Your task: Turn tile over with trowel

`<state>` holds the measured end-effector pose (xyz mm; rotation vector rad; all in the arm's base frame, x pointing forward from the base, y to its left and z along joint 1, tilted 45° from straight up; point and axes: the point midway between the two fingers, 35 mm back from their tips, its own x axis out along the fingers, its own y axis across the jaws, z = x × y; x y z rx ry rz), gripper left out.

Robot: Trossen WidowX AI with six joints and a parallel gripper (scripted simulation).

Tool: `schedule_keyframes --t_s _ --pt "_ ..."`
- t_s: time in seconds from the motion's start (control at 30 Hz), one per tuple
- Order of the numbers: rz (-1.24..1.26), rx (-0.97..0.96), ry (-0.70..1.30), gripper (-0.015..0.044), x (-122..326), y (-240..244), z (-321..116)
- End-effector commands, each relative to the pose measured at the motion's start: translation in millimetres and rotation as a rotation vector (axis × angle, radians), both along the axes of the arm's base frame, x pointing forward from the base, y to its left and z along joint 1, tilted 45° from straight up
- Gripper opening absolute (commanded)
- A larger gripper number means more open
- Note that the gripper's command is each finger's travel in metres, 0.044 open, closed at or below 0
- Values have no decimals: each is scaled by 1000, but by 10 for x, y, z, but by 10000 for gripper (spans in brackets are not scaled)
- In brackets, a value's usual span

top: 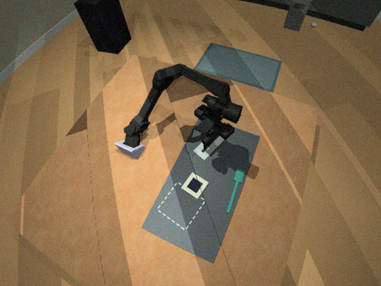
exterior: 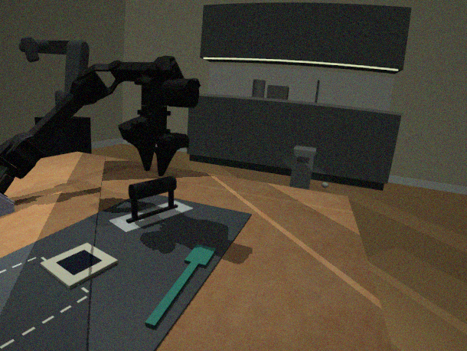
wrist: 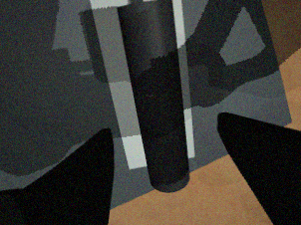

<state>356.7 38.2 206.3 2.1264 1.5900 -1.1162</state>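
The tile (top: 195, 185) (exterior: 79, 262) lies dark mark up, across a corner of the dashed outline (top: 185, 229) (exterior: 47, 319); turning and placing remain undone. Beyond the tile stands the black-handled trowel (top: 203, 153) (exterior: 152, 188) (wrist: 158, 98), unheld, the gripper (top: 207, 145) (exterior: 155, 172) (wrist: 165, 128) above it, partly open, empty. Setting-down and withdrawal remain.

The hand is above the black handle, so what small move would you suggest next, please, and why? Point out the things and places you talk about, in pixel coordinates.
I'd probably lower the open hand (top: 205, 148) (exterior: 155, 172) (wrist: 165, 128) astride the black handle (exterior: 152, 187) (wrist: 156, 98): its fingers hang above, one to each side, and the tile (top: 195, 185) (exterior: 79, 262) awaits turning, dark square up.
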Motion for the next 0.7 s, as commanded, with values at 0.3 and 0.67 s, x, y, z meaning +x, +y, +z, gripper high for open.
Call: schedule_keyframes --t_s 0.3,0.67 --pt "52 -27 -60 300 -34 -81 88" --pt "282 -158 -324 300 -90 -21 26"
